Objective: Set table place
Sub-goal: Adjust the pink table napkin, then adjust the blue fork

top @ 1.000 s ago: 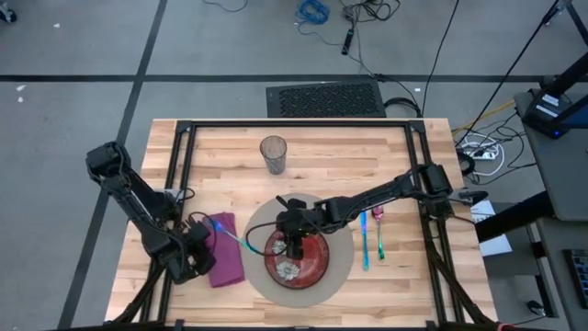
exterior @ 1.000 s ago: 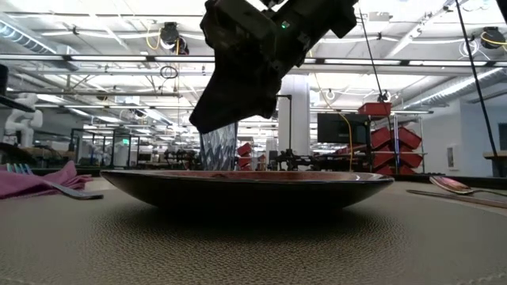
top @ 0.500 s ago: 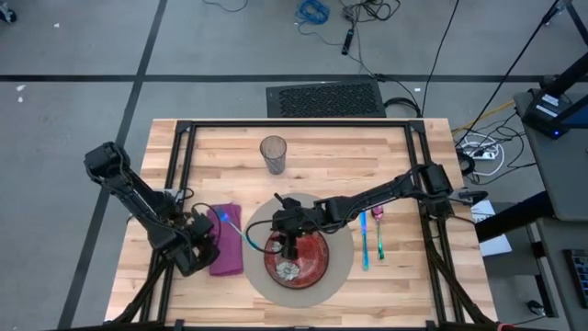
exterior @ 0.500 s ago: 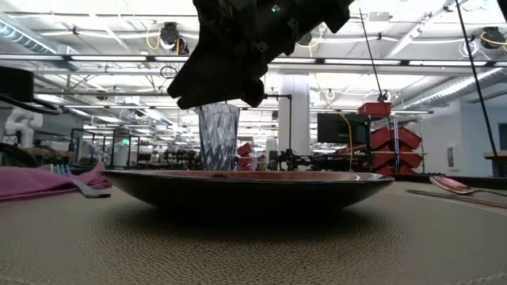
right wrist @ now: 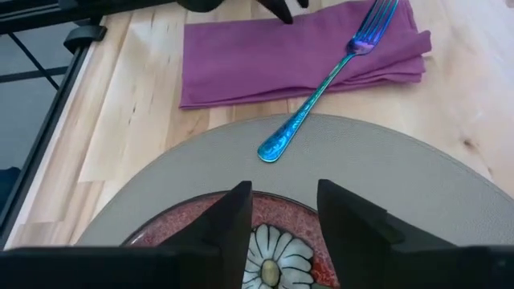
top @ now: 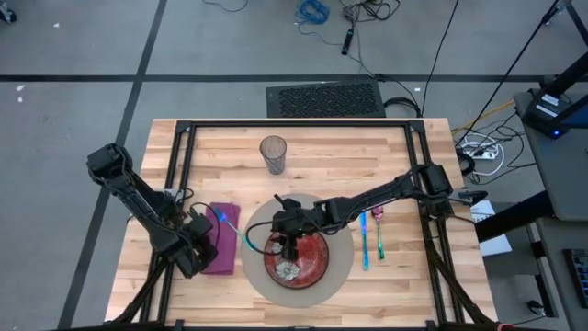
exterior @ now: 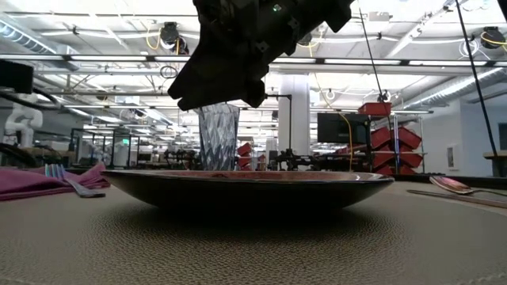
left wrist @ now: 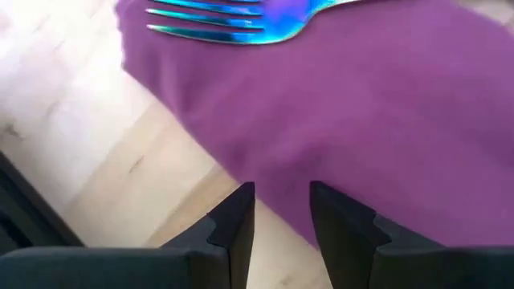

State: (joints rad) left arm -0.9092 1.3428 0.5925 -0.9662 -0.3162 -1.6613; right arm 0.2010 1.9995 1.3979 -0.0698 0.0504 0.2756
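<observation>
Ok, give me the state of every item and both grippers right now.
napkin: flat on the table, left of the mat.
fork: tines on napkin, handle end on mat.
plate: centred on mat.
glass: upright, behind the mat.
left gripper: open, at napkin's edge.
right gripper: open, above plate.

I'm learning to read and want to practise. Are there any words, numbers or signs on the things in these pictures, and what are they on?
There are no words or numbers to read here.
The red plate has only a daisy picture, no letters.
The purple napkin, the blue fork, the grey mat and the glass are plain.
The room behind the table in the low view shows no readable signs.
</observation>
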